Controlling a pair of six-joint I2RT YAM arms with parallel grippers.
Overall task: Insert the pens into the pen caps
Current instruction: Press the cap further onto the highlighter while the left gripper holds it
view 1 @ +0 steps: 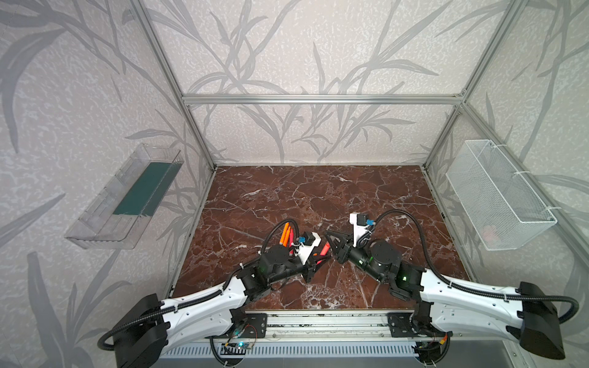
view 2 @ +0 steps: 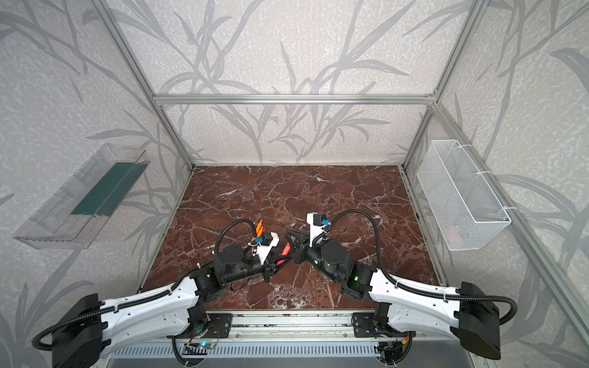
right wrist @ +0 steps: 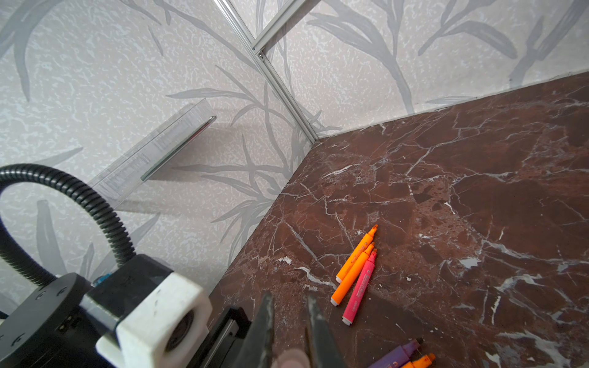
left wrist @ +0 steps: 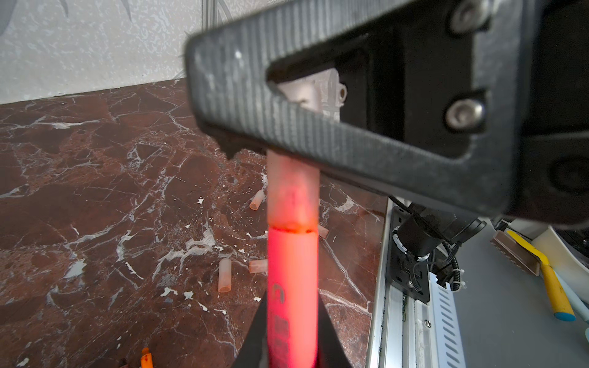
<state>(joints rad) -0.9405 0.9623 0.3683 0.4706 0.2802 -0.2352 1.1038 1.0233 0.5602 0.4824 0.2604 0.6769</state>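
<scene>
My left gripper (left wrist: 291, 306) is shut on a pink-red pen (left wrist: 292, 270), low over the front middle of the marble table (view 1: 318, 197). A translucent pen cap (left wrist: 293, 191) sits over that pen's tip, its rim meeting the barrel. My right gripper (right wrist: 289, 299) is shut on this cap (right wrist: 291, 358), facing the left gripper (view 1: 318, 259). In both top views the two grippers meet at the pen (view 1: 325, 248) (view 2: 287, 248). Loose pens lie on the marble: two orange (right wrist: 353, 264), one pink (right wrist: 358, 286), one purple (right wrist: 395, 355), one more orange (right wrist: 419, 361). Loose caps (left wrist: 224, 274) (left wrist: 257, 200) (left wrist: 258, 266) lie nearby.
A clear plastic shelf (view 1: 124, 197) hangs on the left wall and a white mesh basket (view 1: 500, 194) on the right wall. An aluminium rail (view 1: 318, 321) runs along the table's front edge. Frame posts stand at the back corners.
</scene>
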